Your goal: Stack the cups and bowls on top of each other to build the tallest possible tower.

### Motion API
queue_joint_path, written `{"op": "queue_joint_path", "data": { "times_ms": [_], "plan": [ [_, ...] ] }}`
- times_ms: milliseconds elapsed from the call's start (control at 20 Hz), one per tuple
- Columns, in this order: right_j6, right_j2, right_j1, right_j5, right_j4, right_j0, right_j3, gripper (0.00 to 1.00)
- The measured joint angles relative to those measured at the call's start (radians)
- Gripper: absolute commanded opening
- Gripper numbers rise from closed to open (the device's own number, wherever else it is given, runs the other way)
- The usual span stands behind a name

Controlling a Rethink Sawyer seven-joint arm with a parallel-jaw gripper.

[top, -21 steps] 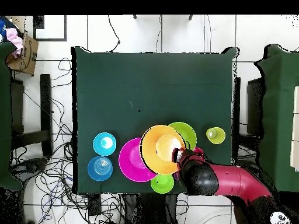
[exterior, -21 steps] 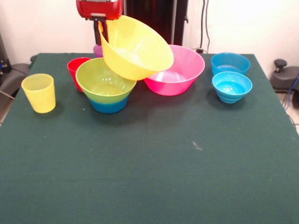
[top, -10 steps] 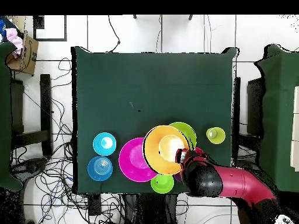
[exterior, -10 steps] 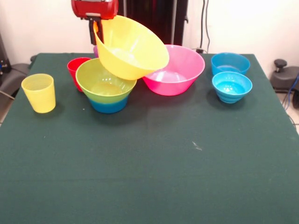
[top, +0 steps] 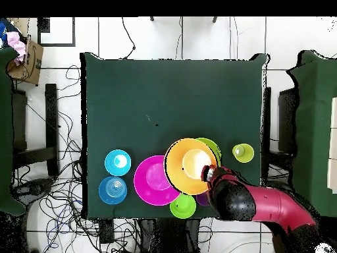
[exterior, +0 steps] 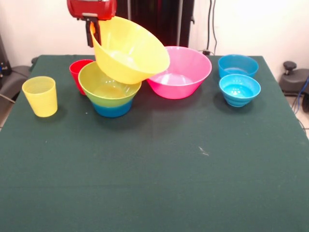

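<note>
Above the stack, the gripper (exterior: 95, 30) clamps the rim of the large orange-yellow glossy plastic bowl (exterior: 126, 49).
The bowl hangs tilted over the medium green plastic bowl (exterior: 107, 88), perhaps touching it, at 2 o'clock of the large pink bowl (exterior: 181, 72) in the overhead view.

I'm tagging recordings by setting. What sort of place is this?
Probably a robotics lab: a green-covered table ringed by loose floor cables, with a red robot arm working over plastic bowls.

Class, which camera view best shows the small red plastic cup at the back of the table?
The front view: the small red plastic cup stands visible behind the green bowl. In the overhead view, the arm and the large orange bowl hide it.
</note>
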Motion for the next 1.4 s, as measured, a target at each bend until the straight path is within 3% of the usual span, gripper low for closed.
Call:
{"op": "queue_joint_path", "data": {
  "times_ms": [450,1150,1400],
  "plan": [
    [0.0,0.0,0.028,-0.001,-0.039,-0.001,-0.027,0.0],
    [0.0,0.0,0.146,-0.032,-0.133,-0.004,-0.123,0.0],
    [0.0,0.0,0.158,-0.034,-0.135,-0.01,-0.133,0.0]
  ]
}}
